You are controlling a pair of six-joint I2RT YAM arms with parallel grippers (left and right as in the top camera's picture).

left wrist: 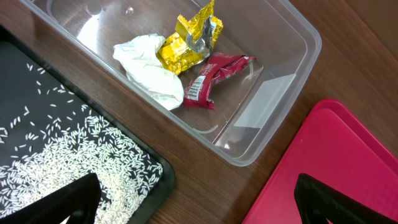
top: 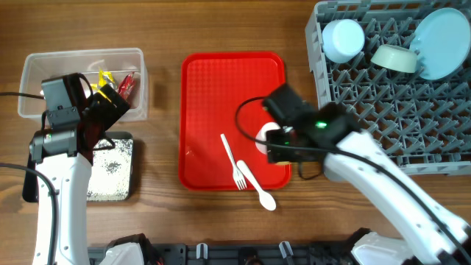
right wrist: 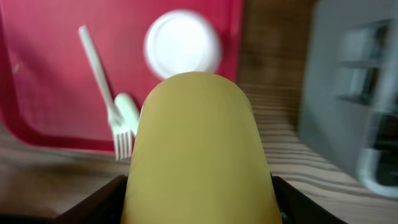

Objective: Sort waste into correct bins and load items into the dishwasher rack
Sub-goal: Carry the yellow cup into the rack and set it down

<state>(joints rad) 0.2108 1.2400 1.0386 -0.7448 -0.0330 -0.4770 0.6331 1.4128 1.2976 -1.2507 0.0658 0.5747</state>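
The right fingers (right wrist: pixel 102 202) clasp a yellow plastic cup (right wrist: pixel 196 143) above the flat red tray (right wrist: pixel 43 93); the left fingers (left wrist: pixel 71 199) gape wide by the clear plastic tub (left wrist: pixel 298 43).

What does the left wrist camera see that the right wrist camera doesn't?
Only left wrist: the clear tub holding a yellow foil wrapper, tissue and red wrapper, plus the black tray with rice grains. Only right wrist: the yellow cup in the right gripper, the fork, spoon and grey rack. Both: the red tray and wooden table.
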